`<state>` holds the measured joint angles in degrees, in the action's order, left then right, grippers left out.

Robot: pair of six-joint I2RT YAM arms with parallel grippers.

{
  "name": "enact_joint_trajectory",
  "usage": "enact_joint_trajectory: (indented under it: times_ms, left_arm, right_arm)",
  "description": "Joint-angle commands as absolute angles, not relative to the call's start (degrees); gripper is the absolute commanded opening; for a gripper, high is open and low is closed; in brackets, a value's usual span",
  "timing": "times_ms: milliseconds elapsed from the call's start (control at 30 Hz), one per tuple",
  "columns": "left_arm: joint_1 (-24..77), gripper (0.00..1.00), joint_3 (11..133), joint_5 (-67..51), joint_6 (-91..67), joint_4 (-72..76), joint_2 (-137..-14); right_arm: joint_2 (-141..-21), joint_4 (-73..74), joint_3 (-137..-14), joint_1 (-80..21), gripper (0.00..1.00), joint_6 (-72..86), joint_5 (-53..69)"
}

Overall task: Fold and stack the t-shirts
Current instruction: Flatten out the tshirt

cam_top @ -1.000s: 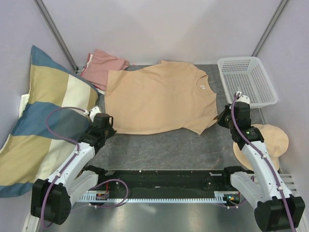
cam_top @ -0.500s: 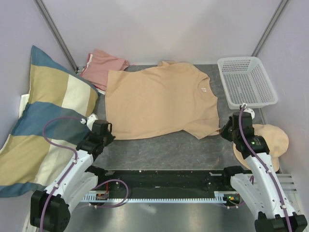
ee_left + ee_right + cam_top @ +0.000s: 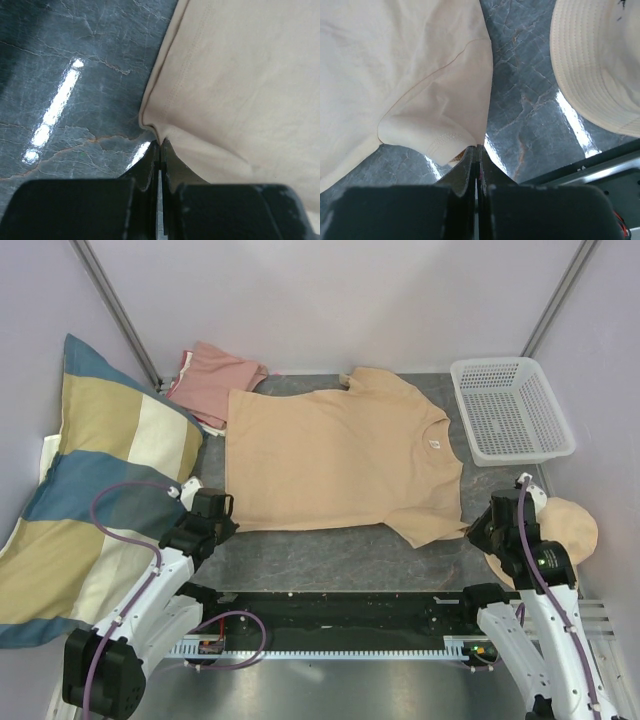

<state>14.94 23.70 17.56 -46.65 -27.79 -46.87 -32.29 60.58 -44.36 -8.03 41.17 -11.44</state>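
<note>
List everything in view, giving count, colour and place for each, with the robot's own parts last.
tan t-shirt: 1, peach-beige, spread flat mid-table, small white neck label towards the right
pink t-shirt: 1, salmon, folded at the table's far-left corner
pillow: 1, blue, yellow and cream stripes, along the left side
basket: 1, white mesh, far right, nothing in it
hat: 1, beige, near right, partly hidden by the right arm
table: 1, dark grey marbled, under everything
left hand: 1, black, shut on the tan t-shirt's near-left corner
right hand: 1, black, shut on the tan t-shirt's near-right sleeve hem
</note>
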Motion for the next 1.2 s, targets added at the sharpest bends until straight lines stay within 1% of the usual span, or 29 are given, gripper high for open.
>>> enact_joint_trajectory:
  times_ms: [0, 400, 633, 667, 733, 767, 833, 867, 900, 967, 1000, 1067, 1100, 1167]
  left_arm:
    - [15.1, 0.02, 25.8, 19.3, -47.0, -28.3, -46.4]
    - [15.0, 0.02, 25.5, 19.1, -46.7, -28.4, -46.2]
    - [15.0, 0.02, 25.2, 19.2, -46.8, -28.4, -46.4]
    - [15.0, 0.02, 25.3, 19.2, -46.8, -28.6, -46.5]
    - [15.0, 0.02, 25.6, 19.2, -47.0, -29.0, -46.3]
    - [15.0, 0.02, 25.8, 19.3, -47.2, -29.3, -46.1]
    - [15.0, 0.02, 26.1, 19.8, -47.5, -30.1, -45.9]
    - [15.0, 0.03, 26.6, 19.9, -47.8, -30.3, -45.8]
    - [15.0, 0.12, 26.9, 20.0, -48.2, -30.9, -45.6]
    - [15.0, 0.23, 27.6, 19.8, -48.9, -31.8, -45.2]
    - [15.0, 0.33, 27.9, 19.7, -49.0, -32.2, -44.4]
    - [15.0, 0.44, 28.6, 19.9, -49.3, -33.0, -43.6]
    - [15.1, 0.59, 28.8, 20.0, -49.2, -33.1, -42.9]
    - [15.0, 0.79, 30.1, 20.4, -48.9, -33.9, -42.3]
  right_arm:
    - [-30.2, 67.8, -48.2, -8.1, 0.00, 42.7, -13.4]
    - [-25.9, 77.3, -51.8, -8.0, 0.00, 43.3, -14.5]
    - [-25.3, 78.6, -52.2, -8.0, 0.01, 43.4, -14.3]
    - [-25.3, 78.5, -52.3, -8.0, 0.14, 43.2, -14.2]
    - [-25.7, 78.4, -52.6, -8.1, 0.29, 43.0, -13.9]
    - [-26.0, 78.4, -53.3, -8.0, 0.45, 42.8, -14.1]
    - [-27.0, 77.9, -54.2, -8.1, 0.59, 42.4, -15.1]
    - [-27.3, 77.3, -54.9, -8.0, 0.69, 42.1, -15.3]
    - [-27.8, 75.9, -55.1, -8.0, 0.70, 41.8, -15.4]
    - [-29.4, 73.2, -55.5, -8.0, 0.72, 40.5, -15.8]
    - [-30.0, 72.3, -55.6, -8.0, 0.72, 40.1, -16.0]
    - [-31.4, 68.6, -55.4, -8.0, 0.72, 38.5, -16.2]
    - [-31.9, 67.4, -55.2, -8.0, 0.72, 38.0, -16.3]
    - [-33.1, 63.8, -54.2, -8.0, 0.73, 35.9, -15.6]
